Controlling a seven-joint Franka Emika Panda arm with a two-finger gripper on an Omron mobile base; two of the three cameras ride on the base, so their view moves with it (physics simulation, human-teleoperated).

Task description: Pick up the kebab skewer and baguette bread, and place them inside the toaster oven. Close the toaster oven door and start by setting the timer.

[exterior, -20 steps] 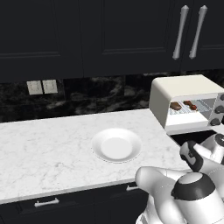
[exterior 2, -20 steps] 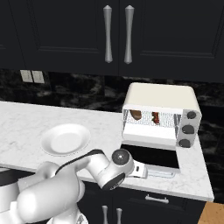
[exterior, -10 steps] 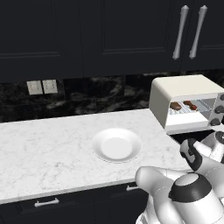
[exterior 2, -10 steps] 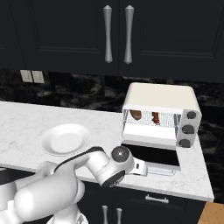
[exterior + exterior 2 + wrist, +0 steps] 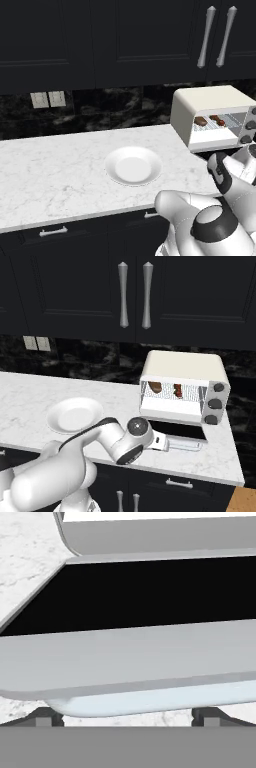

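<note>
So the toaster oven door [image 5: 176, 431] was open, its front edge lifted a little, skewer [image 5: 177, 390] and bread [image 5: 155, 387] on the rack inside. My gripper [image 5: 127, 716] sat wide open right at the silver handle [image 5: 150, 699]. I figured rigid, hinged, probably slick metal, so I'd hook under the bar's middle.

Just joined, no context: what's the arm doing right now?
Both foods are already on the rack inside the toaster oven: the baguette bread on the left, the kebab skewer beside it. The toaster oven door hangs open, tilted slightly up from flat. The gripper is open, low at the door's front edge by its silver handle, fingertips either side, apparently set up to push it closed. The white plate holds nothing.
</note>
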